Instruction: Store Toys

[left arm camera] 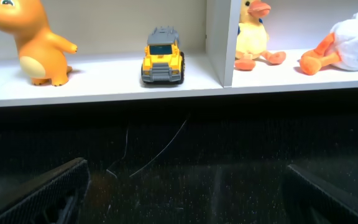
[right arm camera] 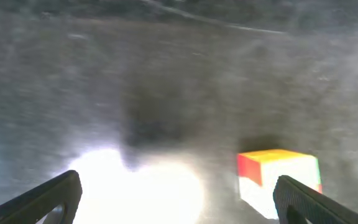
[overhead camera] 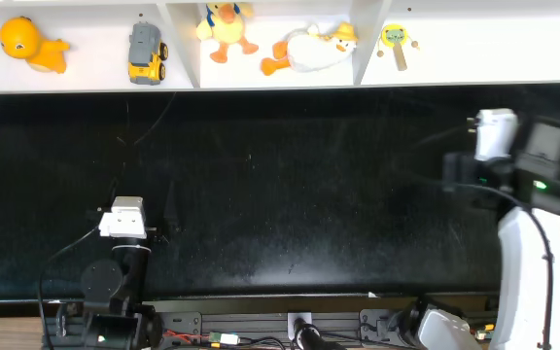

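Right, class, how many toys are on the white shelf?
5. Orange figure and yellow truck in the left compartment; yellow duck and white plush in the middle; small green toy in the right. More may sit out of frame.

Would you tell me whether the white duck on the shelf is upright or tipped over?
Tipped over: the white duck lies flat, feet sticking out toward the yellow duck.
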Tool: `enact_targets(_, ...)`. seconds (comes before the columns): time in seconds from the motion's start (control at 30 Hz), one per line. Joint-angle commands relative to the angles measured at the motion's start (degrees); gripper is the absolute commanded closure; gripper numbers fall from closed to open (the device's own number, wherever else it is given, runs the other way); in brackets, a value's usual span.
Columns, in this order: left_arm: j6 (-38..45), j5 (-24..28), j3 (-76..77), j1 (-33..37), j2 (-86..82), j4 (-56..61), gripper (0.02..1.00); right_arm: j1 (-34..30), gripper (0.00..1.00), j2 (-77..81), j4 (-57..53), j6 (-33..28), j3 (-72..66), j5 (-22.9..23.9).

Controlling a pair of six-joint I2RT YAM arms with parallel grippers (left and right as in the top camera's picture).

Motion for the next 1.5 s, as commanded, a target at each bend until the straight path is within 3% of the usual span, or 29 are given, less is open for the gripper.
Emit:
enact_targets(0.03, 0.2, -0.5, -0.2, 0.3, -0.6, 0.0, 0.02, -11.4, 0.005, -0.3, 0.5, -17.6, -0.4, -9.0)
enact_targets(0.13, 0.2, -0.5, -0.2, 0.3, -0.6, 0.0, 0.02, -18.8, 0.005, -0.3, 4.0, -24.0, -2.2, -10.0)
enact_targets(0.33, 0.2, -0.5, -0.2, 0.3, -0.6, 0.0, 0.02, -25.4, 0.007, 0.0, 17.3, -26.9, -9.4, -10.1)
enact_targets(0.7, 0.2, -0.5, -0.2, 0.3, -0.6, 0.0, 0.02, -29.6, 0.005, 9.2, 21.0, -27.3, -11.0, -15.4)
enact_targets(1.07, 0.2, -0.5, -0.2, 0.3, -0.6, 0.0, 0.02, -29.7, 0.005, 15.5, 21.8, -32.7, -11.0, -18.0)
enact_targets(1.33, 0.2, -0.5, -0.2, 0.3, -0.6, 0.0, 0.02, -29.7, 0.007, 16.5, 22.3, -32.5, -11.0, -23.4)
enact_targets(1.5, 0.2, -0.5, -0.2, 0.3, -0.6, 0.0, 0.02, -29.7, 0.007, 16.5, 22.6, -29.4, -11.0, -25.7)
